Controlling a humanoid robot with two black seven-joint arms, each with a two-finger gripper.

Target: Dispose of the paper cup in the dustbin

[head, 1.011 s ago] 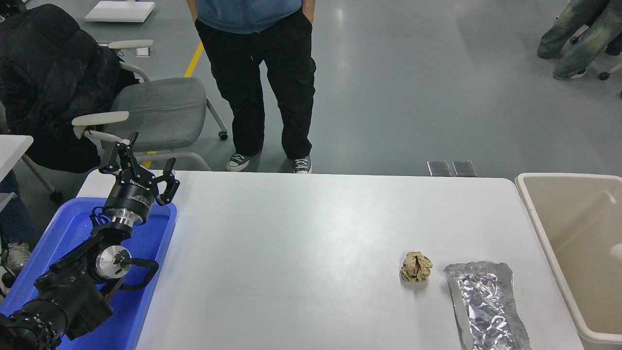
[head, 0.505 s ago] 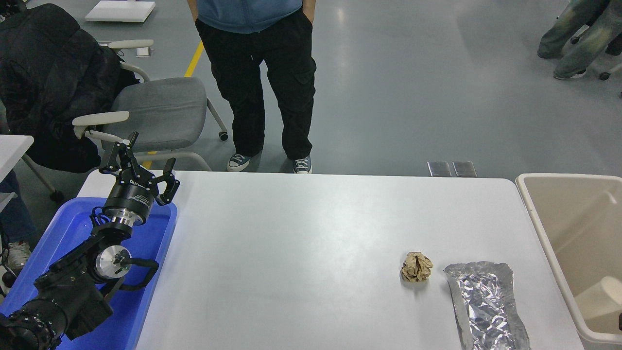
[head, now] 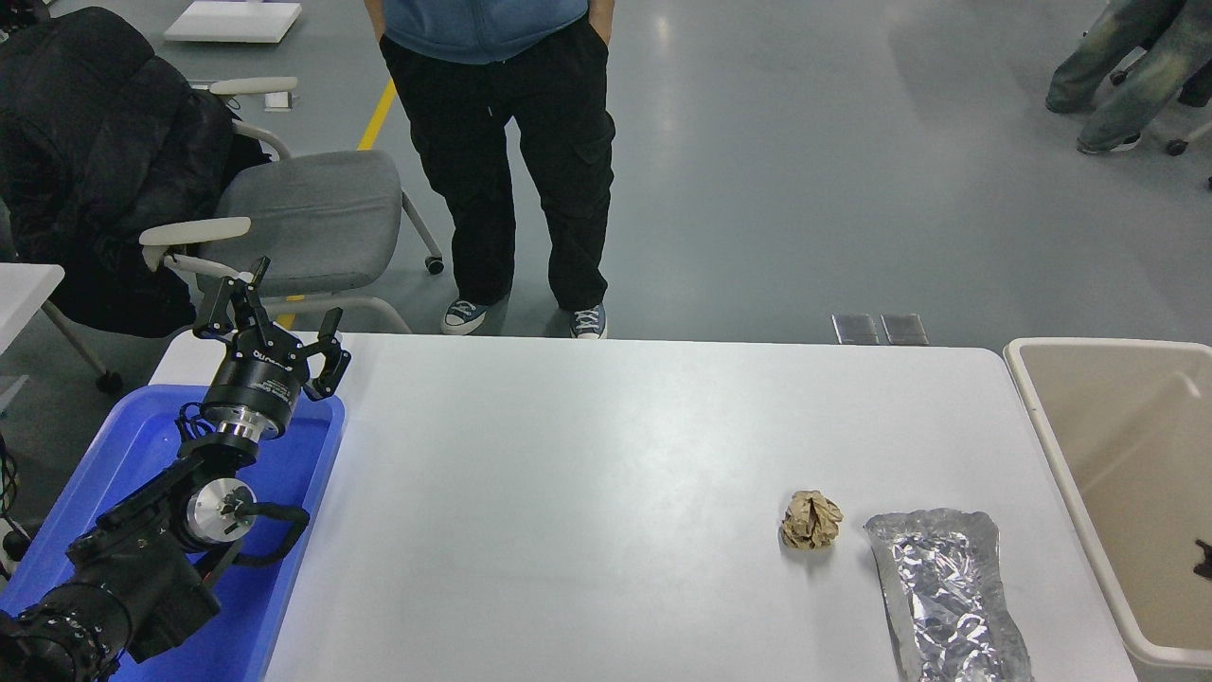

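The paper cup does not show anywhere in the head view. The beige dustbin [head: 1042, 417] stands off the table's right edge, and the part of its inside that I see is bare. A small black tip of my right gripper [head: 1203, 559] pokes in from the right edge, over the bin's inside. My left gripper [head: 275, 305] is parked at the lower left above the blue tray, open and empty.
A blue tray [head: 312, 493] sits at the table's left end. A crumpled brown paper ball [head: 811, 519] and a crinkled silver foil bag [head: 947, 592] lie at the front right. A person [head: 502, 142] stands beyond the far edge, beside a grey chair [head: 303, 213].
Half a second ago the cream cup showed low inside the dustbin at the right edge. Now it is out of sight and a black gripper tip shows there. The left arm has not moved.
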